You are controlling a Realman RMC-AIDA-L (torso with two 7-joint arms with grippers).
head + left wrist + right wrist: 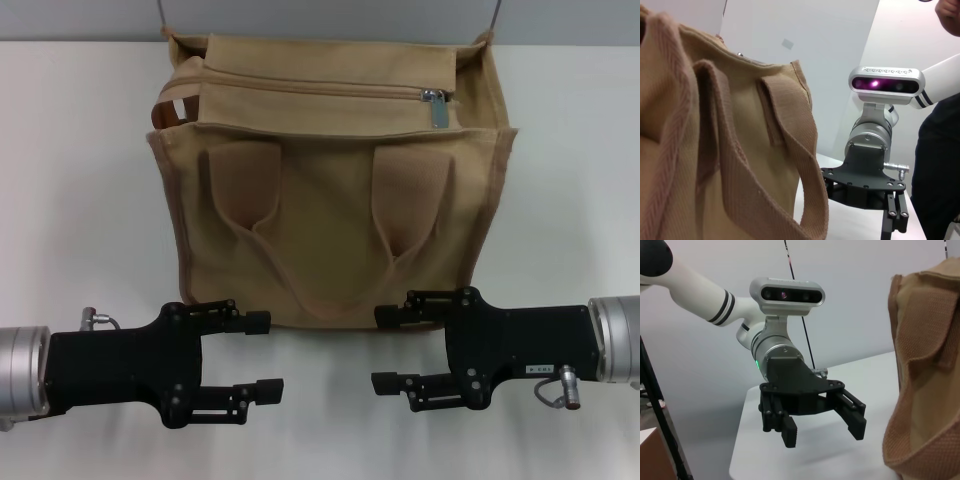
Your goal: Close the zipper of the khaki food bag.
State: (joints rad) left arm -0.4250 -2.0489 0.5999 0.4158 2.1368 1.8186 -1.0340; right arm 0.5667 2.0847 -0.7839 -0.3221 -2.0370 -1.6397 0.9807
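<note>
The left gripper (263,355) is near the front-left part of the white table (70,180), low over the surface and pointing toward the middle. Its two black fingers are spread apart and there is nothing between them. The upper finger (245,321) is just beside the bottom edge of the bag, but I cannot tell if it touches the fabric. The right wrist view shows this same gripper (822,425) from the front, with the jaws wide and empty.

In the middle of the table, closer to the far edge, stands the khaki food bag (330,240). It is upright, and its front side faces the robot. One looped handle hangs down flat on the front panel. Along the top panel runs the zipper (330,88), from the left end to the right. Its silver pull tab (438,108) is at the right end of the line and hangs down a little.

The right gripper (392,348) is near the front-right part of the table, at the same height as the left one and facing it. Its fingers are also apart and hold nothing. Its upper finger (400,315) is right at the bag's lower edge.
</note>
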